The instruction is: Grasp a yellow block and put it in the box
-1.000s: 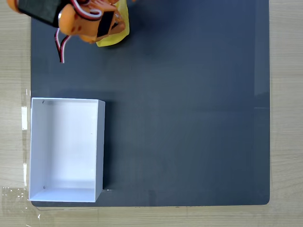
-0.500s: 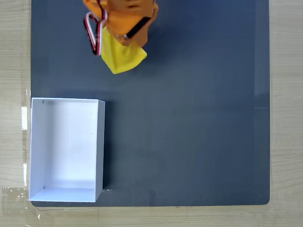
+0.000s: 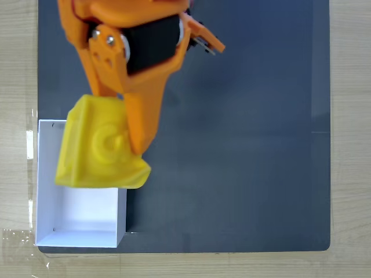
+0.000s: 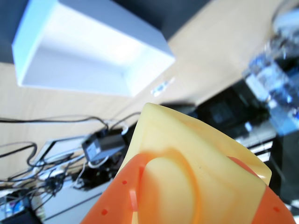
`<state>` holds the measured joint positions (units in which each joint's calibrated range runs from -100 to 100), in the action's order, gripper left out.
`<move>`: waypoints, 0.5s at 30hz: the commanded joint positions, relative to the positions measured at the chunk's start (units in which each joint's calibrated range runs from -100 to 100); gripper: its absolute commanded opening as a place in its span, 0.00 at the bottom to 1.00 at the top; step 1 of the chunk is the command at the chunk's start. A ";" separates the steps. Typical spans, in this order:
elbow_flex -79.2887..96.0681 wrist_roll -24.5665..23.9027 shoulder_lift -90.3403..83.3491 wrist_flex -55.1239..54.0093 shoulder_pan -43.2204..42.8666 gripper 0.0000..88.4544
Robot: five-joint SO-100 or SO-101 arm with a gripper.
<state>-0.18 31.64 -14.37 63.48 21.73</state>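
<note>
The orange plastic end effector point(image 3: 116, 142) pinches the glossy yellow block point(image 3: 98, 153), round stud up; the thin-walled white rectangular box point(image 3: 81, 223) lies below it.

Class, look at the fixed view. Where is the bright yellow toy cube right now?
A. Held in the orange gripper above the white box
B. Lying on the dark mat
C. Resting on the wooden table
A: the bright yellow toy cube sits clamped in the orange gripper, overlapping the white shallow box.
</note>
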 commanded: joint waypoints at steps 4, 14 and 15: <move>-1.49 -3.99 3.44 -16.53 6.98 0.14; -2.04 -3.68 18.52 -21.25 10.85 0.14; -2.04 -3.68 19.62 -21.33 10.85 0.14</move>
<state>-0.09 27.79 3.75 43.66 31.98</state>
